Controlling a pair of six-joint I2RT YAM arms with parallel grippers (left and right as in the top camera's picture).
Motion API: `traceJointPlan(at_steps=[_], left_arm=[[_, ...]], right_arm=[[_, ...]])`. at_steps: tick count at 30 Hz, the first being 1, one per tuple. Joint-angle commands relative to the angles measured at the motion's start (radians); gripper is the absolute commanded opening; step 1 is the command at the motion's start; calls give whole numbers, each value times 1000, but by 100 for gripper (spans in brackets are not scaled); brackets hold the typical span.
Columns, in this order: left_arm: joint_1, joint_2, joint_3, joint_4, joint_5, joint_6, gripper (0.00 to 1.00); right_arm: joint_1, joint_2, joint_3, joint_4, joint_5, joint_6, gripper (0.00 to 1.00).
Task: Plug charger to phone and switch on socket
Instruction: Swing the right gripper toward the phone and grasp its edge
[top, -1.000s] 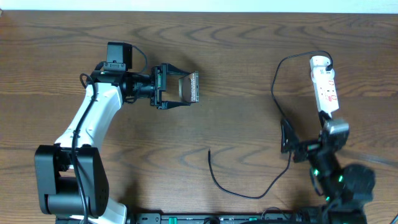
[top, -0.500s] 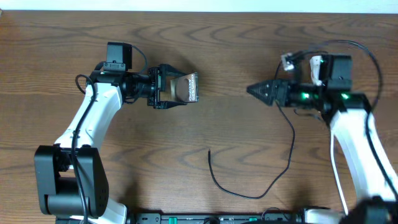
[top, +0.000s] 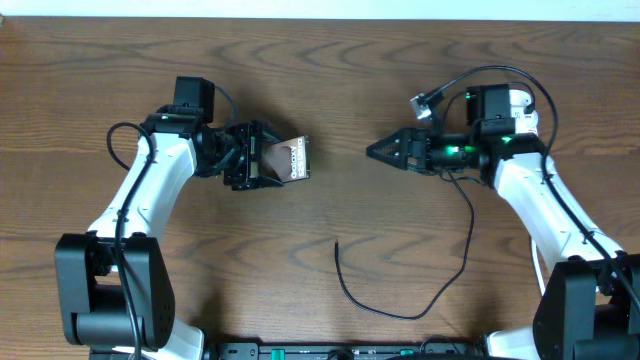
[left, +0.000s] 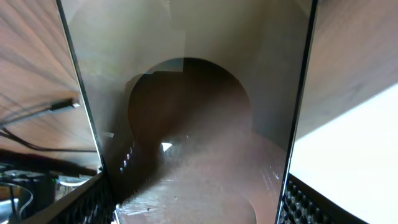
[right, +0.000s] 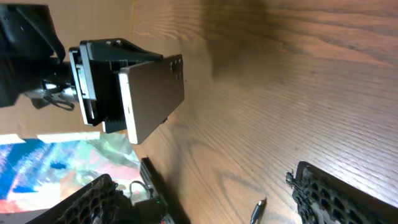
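My left gripper (top: 268, 163) is shut on the phone (top: 290, 160), a bronze slab held on edge above the left-middle of the table. In the left wrist view the phone's glossy face (left: 199, 124) fills the space between the fingers (left: 305, 205). My right gripper (top: 378, 152) points left toward the phone from a short way off, open and empty; its view shows the phone (right: 152, 93) ahead. The charger's black cable (top: 400, 314) loops over the front-middle table, its tip (top: 337, 243) lying free. The socket (top: 518, 99) is mostly hidden under my right arm.
The charger cable runs up from the loop (top: 470, 225) to pass beneath my right arm. Both arm bases (top: 110, 300) stand at the front corners. The table's far edge (top: 320, 20) meets a white wall.
My right arm swung up from the front right and reached left over the socket, its jaws narrowing slightly. My left gripper turned and shifted the phone a little left and down.
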Motion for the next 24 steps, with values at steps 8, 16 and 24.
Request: traceJointPlan(at_steps=[8, 16, 24], left_arm=[[-71, -30, 23, -30, -148, 19, 7], [-130, -30, 23, -29, -159, 16, 7], [-184, -30, 23, -16, -154, -61, 7]], right_arm=[[152, -2, 15, 81, 133, 48, 88], [222, -2, 15, 107, 222, 81, 87], [285, -2, 15, 136, 256, 81, 85]])
